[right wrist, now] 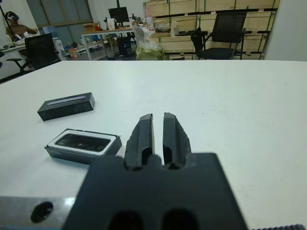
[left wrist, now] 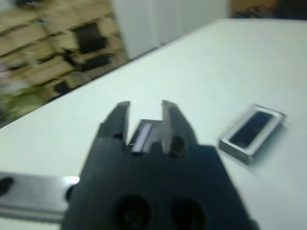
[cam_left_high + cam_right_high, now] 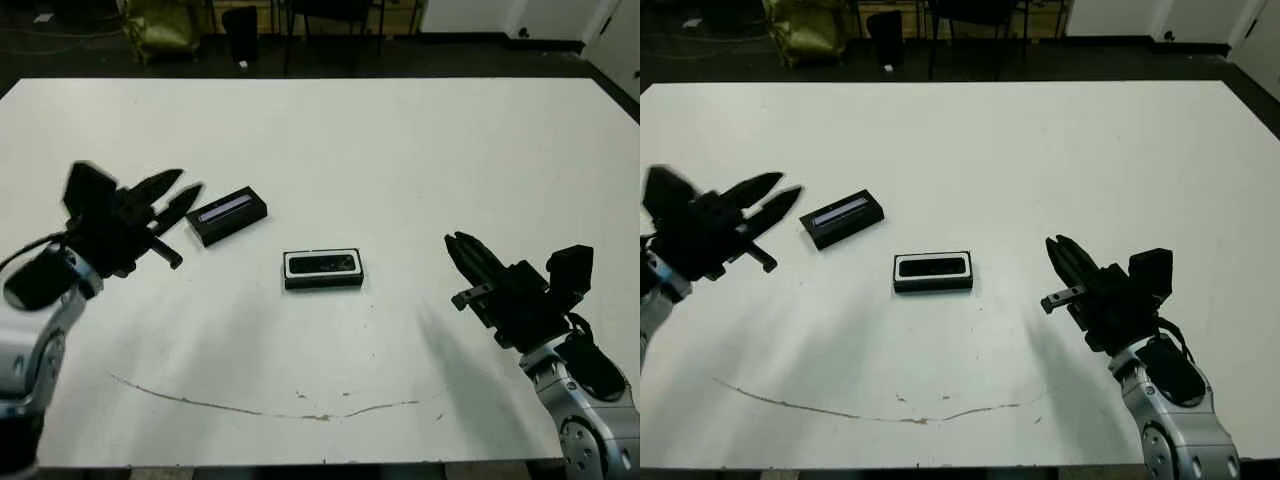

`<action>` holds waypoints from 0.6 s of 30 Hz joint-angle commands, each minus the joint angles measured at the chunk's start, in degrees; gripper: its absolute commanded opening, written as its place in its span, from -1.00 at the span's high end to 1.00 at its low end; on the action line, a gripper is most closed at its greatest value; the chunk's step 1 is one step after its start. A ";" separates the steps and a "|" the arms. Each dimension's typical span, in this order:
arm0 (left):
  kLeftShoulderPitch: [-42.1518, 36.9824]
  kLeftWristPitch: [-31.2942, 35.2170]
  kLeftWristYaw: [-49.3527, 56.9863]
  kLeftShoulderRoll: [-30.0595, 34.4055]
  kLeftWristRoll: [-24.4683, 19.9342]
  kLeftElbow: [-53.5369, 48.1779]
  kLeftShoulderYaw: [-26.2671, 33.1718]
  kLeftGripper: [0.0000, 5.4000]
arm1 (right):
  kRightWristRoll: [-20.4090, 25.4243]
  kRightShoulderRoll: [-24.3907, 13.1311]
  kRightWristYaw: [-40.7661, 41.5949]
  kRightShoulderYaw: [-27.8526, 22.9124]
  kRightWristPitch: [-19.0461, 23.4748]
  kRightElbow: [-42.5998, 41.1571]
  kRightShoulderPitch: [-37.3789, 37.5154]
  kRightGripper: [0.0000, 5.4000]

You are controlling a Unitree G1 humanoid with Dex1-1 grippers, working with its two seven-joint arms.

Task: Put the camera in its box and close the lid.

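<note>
This looks like a lab or workshop room with an office corner. A large plain white table [image 1: 249,96] fills the foreground, and beyond its far edge stand tall stacks of tan cardboard cartons [image 1: 240,24] on shelving. A black swivel office chair [image 1: 225,36] stands before them, beside a cluttered white work desk [image 1: 103,36] carrying a dark monitor [image 1: 118,13]. At the far side a seated person wearing a headset [image 1: 17,26] sits behind another black chair [image 1: 41,50].

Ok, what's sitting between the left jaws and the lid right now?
Nothing: in the left eye view only bare white table separates the left gripper from the lid. The jaws stand open, pointing at it.
</note>
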 commanded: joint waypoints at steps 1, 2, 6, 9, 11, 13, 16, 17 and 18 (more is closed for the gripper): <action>-3.41 -2.54 -3.48 1.48 2.55 7.00 -2.78 -0.01 | 0.14 -0.65 -0.48 0.07 -0.21 0.56 0.47 1.00; -4.59 -3.61 -4.46 1.38 2.96 9.43 -3.28 -0.11 | 0.50 -0.52 -0.36 -0.03 -0.24 0.76 0.45 1.00; -8.87 -8.20 -7.63 0.46 4.53 19.30 -4.87 -0.47 | 1.16 -0.59 0.09 -0.19 -0.65 1.74 0.28 1.00; -10.87 -10.03 -8.92 -0.53 4.56 24.43 -5.13 -0.73 | 1.36 -0.80 0.50 -0.09 -1.78 2.57 0.21 1.00; -11.81 -8.76 -9.23 -1.34 4.05 26.71 -4.97 -0.91 | 1.32 -0.85 0.31 0.06 -1.93 2.78 0.13 1.00; -12.44 -7.41 -9.56 -1.90 3.69 28.41 -4.79 -0.99 | 1.20 -0.86 -0.20 0.25 -1.48 2.52 0.16 1.00; -13.19 -6.83 -10.15 -2.75 3.28 31.17 -4.56 -0.99 | 0.93 -1.16 -0.84 0.60 -0.44 2.14 0.06 1.00; -13.39 -6.66 -10.38 -2.99 3.16 32.03 -4.51 -0.99 | 0.99 -1.19 -0.76 0.67 -0.51 2.32 0.01 1.00; -13.72 -5.27 -10.82 -3.29 2.54 32.95 -4.26 -0.99 | 0.93 -1.20 -0.59 0.80 -0.95 2.57 0.00 1.00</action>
